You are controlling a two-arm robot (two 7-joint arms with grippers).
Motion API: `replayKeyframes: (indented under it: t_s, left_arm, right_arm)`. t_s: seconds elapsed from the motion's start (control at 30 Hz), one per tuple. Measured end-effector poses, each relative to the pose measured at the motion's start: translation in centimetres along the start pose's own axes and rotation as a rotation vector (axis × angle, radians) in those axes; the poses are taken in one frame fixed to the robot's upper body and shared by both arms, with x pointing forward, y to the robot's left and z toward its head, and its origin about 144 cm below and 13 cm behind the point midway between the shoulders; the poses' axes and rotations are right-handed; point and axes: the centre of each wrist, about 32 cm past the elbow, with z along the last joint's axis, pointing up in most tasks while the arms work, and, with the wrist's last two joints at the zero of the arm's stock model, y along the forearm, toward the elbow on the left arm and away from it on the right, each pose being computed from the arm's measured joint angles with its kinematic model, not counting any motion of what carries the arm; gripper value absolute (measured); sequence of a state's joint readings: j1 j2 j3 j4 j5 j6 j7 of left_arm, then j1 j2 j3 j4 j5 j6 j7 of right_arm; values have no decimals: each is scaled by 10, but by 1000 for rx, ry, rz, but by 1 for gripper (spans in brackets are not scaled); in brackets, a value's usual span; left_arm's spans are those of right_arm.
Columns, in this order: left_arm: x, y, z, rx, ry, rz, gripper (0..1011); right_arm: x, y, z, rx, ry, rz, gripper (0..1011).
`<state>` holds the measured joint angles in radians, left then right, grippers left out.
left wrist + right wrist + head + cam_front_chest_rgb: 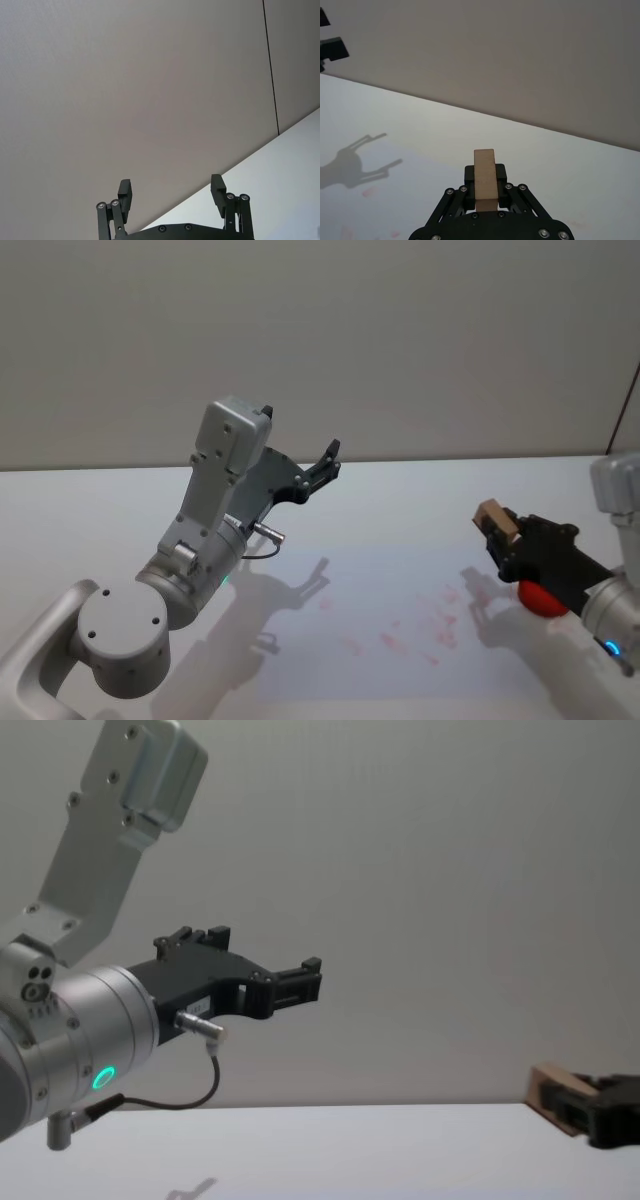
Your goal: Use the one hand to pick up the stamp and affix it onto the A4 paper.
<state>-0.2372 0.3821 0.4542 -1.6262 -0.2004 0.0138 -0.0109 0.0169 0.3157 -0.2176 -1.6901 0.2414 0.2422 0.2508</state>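
The stamp (495, 517), a light tan wooden block, is held between the fingers of my right gripper (503, 533), the black hand at the right of the table. It stands up between the jaws (484, 172) and sticks out past the fingertips (555, 1095). This gripper hovers above the table, just right of the A4 paper (400, 590), a white sheet lying flat with faint red stamp marks (415, 635). My left gripper (325, 462), on its silver casing with a green light, is raised high at the left, open and holding nothing (172, 192).
A red rounded thing (540, 598) shows under the right gripper's body. The white table (100, 510) runs back to a plain grey wall (400, 340). The left arm's big silver joints (125, 635) stand over the table's near left.
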Motion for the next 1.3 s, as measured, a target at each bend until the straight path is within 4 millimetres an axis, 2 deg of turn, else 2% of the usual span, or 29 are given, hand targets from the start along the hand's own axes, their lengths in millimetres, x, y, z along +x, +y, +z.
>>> replayKeyframes:
  t_s: [0.27, 0.73, 1.3]
  left_arm:
    - [0, 0, 0, 0, 0, 0, 1001]
    - [0, 0, 0, 0, 0, 0, 1001]
    - [0, 0, 0, 0, 0, 0, 1001]
  right_arm:
    - [-12, 14, 1, -7, -13, 53, 220]
    - [-24, 45, -14, -79, -43, 94, 220]
    - [-29, 62, -28, -124, -70, 102, 220]
